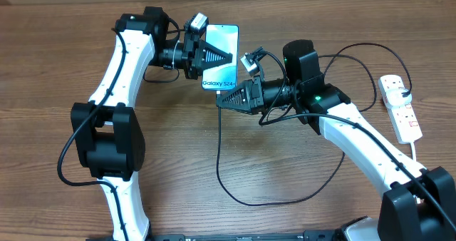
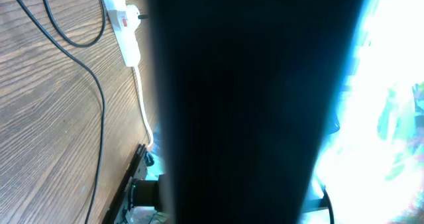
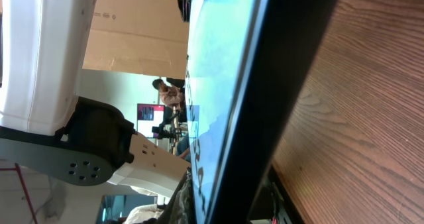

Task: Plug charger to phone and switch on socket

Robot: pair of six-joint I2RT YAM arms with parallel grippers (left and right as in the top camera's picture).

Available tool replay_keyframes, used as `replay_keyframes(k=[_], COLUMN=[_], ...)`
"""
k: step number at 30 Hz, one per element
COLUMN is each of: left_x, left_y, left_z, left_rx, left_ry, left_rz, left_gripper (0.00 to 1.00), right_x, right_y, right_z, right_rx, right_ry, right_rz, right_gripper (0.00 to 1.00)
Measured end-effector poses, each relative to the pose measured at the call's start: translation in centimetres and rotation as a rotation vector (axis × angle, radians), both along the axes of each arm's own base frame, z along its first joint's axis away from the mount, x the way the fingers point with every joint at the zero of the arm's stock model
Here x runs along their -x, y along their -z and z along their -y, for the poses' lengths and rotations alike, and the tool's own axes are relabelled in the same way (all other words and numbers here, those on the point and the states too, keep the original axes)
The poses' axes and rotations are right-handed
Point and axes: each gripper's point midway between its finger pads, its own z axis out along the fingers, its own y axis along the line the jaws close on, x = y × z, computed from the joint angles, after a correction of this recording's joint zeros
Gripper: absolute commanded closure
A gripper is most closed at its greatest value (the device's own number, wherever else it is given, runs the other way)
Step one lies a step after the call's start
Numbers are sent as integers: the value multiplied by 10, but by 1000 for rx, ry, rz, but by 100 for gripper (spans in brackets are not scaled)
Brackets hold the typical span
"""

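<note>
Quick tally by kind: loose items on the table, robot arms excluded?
phone: 1
charger cable: 1
power strip: 1
Total: 3

Both arms reach inward; left hand (image 1: 226,57), right hand (image 1: 224,100) closed.

Far right the socket (image 1: 400,109), centre the phone (image 1: 223,33) (far side), charger (image 1: 217,162) looping between
</note>
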Motion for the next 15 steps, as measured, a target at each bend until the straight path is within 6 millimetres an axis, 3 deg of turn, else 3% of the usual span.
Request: replay_keyframes(k=[15], left_x=[0], left_y=[0], left_z=[0], left_rx=[0], left_ry=[0], left_rz=[4], left_gripper=[96], right_x=[2], right_y=[-1], right_z=[0], right_rx=[-6], right_ry=[-10], right_rz=[-2], right_gripper=[96])
